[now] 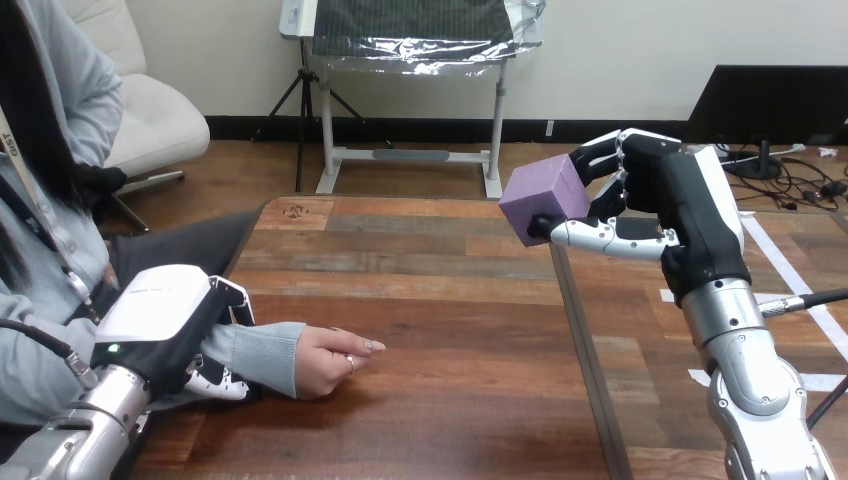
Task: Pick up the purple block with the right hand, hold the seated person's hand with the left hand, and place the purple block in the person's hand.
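Observation:
The purple block (545, 197) is up in the air above the table's right part, pinched between the thumb and curled fingers of my right hand (680, 215). At the lower left my left hand (165, 320) lies over the person's grey-sleeved forearm, fingers curled over its top and thumb showing beneath it. Just to the right of my left hand, the person's hand (335, 360) rests on the wooden table (430, 300), loosely curled with its fingers pointing right. The block is well apart from the person's hand, up and to the right.
A seam (585, 360) runs front to back through the table's right part. The person sits at the table's left side, their torso at the view's left edge.

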Available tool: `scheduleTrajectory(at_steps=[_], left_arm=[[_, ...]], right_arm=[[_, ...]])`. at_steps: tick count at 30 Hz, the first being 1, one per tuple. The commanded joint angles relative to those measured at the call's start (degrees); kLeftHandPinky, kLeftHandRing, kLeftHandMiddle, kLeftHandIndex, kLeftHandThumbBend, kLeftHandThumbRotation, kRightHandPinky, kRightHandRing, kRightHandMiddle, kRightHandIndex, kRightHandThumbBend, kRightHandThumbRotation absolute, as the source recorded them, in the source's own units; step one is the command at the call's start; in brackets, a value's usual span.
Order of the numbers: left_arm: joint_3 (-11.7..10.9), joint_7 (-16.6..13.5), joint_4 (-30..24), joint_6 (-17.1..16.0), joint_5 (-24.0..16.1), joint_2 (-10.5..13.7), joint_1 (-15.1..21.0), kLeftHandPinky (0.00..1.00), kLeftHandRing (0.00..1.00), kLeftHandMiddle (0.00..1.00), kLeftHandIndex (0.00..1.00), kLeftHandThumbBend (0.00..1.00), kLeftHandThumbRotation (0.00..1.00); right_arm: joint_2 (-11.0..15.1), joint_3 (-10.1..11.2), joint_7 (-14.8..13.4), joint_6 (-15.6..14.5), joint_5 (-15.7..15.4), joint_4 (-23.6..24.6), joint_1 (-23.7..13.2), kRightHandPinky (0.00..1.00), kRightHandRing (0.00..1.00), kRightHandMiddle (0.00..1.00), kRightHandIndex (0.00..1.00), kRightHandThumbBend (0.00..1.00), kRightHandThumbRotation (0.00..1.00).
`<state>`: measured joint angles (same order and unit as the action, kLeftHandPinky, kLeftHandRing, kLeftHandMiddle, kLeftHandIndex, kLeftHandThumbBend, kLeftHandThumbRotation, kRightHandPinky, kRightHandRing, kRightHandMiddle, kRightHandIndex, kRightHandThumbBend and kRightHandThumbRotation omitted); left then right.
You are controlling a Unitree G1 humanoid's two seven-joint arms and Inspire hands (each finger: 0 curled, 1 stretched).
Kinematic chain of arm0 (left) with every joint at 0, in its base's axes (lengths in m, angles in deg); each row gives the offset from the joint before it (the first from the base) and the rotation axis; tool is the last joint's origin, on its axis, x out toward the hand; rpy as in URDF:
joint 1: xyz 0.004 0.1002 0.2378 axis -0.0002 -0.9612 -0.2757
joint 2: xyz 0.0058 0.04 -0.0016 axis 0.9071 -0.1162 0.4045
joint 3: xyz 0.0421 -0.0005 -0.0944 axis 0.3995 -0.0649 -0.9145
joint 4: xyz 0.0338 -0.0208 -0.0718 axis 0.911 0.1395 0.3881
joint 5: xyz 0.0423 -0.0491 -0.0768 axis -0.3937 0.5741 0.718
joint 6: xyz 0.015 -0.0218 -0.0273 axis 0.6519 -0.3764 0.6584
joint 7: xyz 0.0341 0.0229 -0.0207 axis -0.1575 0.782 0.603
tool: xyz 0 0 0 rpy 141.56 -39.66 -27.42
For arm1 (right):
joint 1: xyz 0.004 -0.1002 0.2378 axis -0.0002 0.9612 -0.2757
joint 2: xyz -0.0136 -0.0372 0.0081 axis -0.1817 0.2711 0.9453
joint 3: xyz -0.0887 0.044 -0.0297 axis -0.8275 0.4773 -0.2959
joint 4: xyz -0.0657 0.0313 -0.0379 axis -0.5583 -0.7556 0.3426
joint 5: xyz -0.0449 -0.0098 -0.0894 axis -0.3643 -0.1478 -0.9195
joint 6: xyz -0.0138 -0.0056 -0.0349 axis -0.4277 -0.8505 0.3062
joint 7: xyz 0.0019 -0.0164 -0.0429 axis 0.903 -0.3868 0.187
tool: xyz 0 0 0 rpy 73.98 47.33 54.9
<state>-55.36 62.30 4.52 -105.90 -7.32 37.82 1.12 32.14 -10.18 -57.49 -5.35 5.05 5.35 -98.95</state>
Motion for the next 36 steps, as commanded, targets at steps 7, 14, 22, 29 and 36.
scheduleTrajectory(at_steps=[7, 14, 22, 29, 36], left_arm=[[1.0, -1.6, 1.3, -1.7, 0.8, -1.2, 3.3, 0.22, 0.27, 0.33, 0.34, 0.92, 0.00], [0.8, -1.5, 0.8, -2.4, 1.1, -1.2, 3.2, 0.20, 0.25, 0.31, 0.31, 0.92, 0.00], [0.7, -1.5, 0.3, -3.1, 1.5, -1.2, 3.0, 0.20, 0.25, 0.31, 0.31, 0.91, 0.00], [0.5, -2.2, 0.0, -4.5, 2.0, -1.3, 2.9, 0.19, 0.24, 0.30, 0.30, 0.92, 0.00], [0.4, -2.7, -0.3, -5.3, 2.3, -1.3, 2.8, 0.18, 0.23, 0.29, 0.30, 0.92, 0.00]], right_arm=[[-1.2, -0.2, 0.3, 1.4, 0.4, 0.2, -2.2, 0.20, 0.25, 0.36, 0.47, 0.78, 0.00], [-1.5, -0.8, 0.5, 1.8, -0.1, -0.4, -2.2, 0.21, 0.26, 0.36, 0.47, 0.78, 0.00], [-1.8, -1.9, -0.1, 1.9, -1.8, -0.3, -1.8, 0.21, 0.26, 0.38, 0.47, 0.78, 0.00], [-2.5, -2.4, 0.2, 2.2, -2.5, -0.4, -1.5, 0.21, 0.27, 0.40, 0.48, 0.77, 0.00], [-3.1, -3.1, 0.2, 2.1, -2.8, -0.6, -1.3, 0.22, 0.28, 0.41, 0.48, 0.76, 0.00]])
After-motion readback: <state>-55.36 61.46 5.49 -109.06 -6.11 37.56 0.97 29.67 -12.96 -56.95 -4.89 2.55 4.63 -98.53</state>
